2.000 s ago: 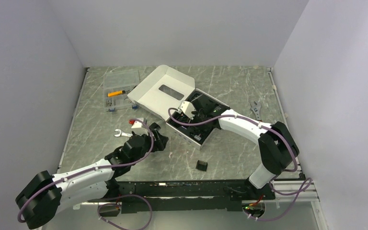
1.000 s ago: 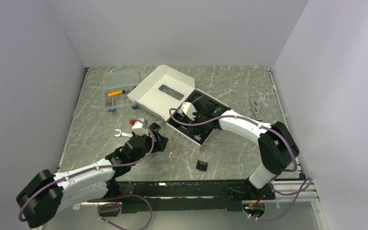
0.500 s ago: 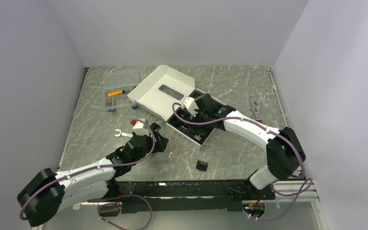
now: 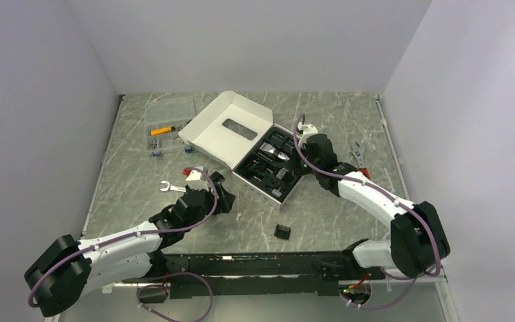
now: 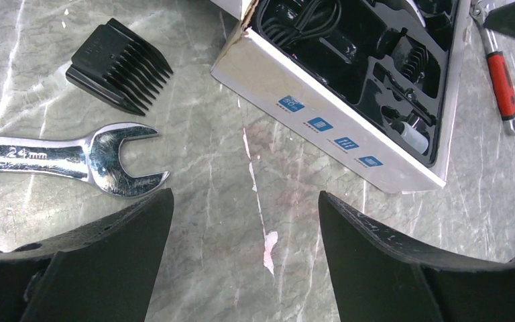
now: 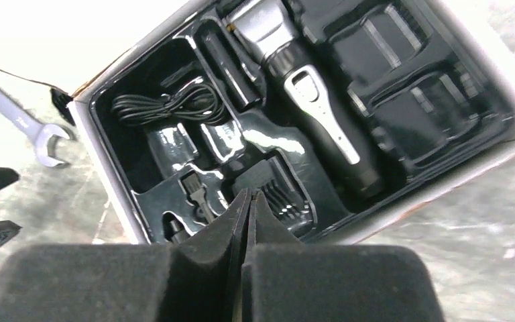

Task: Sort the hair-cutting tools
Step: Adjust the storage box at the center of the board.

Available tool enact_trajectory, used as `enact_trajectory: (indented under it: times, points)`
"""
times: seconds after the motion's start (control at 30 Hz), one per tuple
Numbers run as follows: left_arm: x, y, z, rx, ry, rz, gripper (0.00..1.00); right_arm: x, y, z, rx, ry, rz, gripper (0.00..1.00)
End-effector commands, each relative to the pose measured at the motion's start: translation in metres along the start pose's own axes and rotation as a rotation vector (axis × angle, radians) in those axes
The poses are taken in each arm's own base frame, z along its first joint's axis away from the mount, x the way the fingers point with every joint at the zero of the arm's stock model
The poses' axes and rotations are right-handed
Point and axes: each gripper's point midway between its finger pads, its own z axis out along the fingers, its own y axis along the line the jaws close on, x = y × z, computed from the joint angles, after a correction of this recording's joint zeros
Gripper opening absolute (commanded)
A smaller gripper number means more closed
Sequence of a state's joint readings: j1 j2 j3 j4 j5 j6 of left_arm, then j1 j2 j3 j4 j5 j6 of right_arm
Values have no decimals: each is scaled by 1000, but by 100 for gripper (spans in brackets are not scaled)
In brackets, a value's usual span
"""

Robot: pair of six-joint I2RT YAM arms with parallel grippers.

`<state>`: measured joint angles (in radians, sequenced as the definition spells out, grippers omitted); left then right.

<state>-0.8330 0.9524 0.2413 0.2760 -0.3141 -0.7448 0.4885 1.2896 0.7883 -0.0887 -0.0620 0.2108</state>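
- Right claw [image 6: 248,201] is pinched shut on nothing above the white box [image 5: 268,77]; the clipper [image 6: 308,114] lies seated in its moulded slot there.
- Left claw [image 5: 245,198] gapes empty over the bench [image 5: 275,201], probably poised for the loose comb attachment [image 5: 119,65] at upper left, beside the silver wrench [image 5: 74,157].

Grey marbled counter [image 4: 308,215], and plenty lying on it. A white box [image 5: 322,127] sits just ahead-right of the left end effector [image 5: 245,201], lid flung open. Ahead-left of that end effector lies the silver open-end wrench [image 5: 74,155], with a black comb attachment [image 5: 117,66] just beyond it. A second comb attachment [image 4: 281,231] lies alone, off to its right. The red-handled adjustable wrench [image 4: 357,154] lies near the right end effector [image 6: 248,198], on its right. A clear case [image 4: 169,119] sits well beyond the left end effector.
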Motion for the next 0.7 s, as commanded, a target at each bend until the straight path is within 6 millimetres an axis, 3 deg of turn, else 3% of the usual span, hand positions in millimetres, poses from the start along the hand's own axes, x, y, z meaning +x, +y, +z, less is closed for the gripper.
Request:
enact_trajectory:
  times: [0.0,0.3,0.43,0.57,0.67]
  points:
    - [-12,-7,-1,8,-36,-17,85,-11,32,13,-140,-57,241,0]
    - [-14,-8,2,-4,-35,-21,85,3,13,35,-30,-26,264,0]
    - [-12,-11,5,-6,-21,-13,85,26,-2,44,42,36,285,0]
    - [-11,-11,6,-8,-20,-12,85,43,-10,49,85,82,300,0]
    - [-11,-11,7,-10,-20,-11,85,41,-12,45,90,62,301,0]
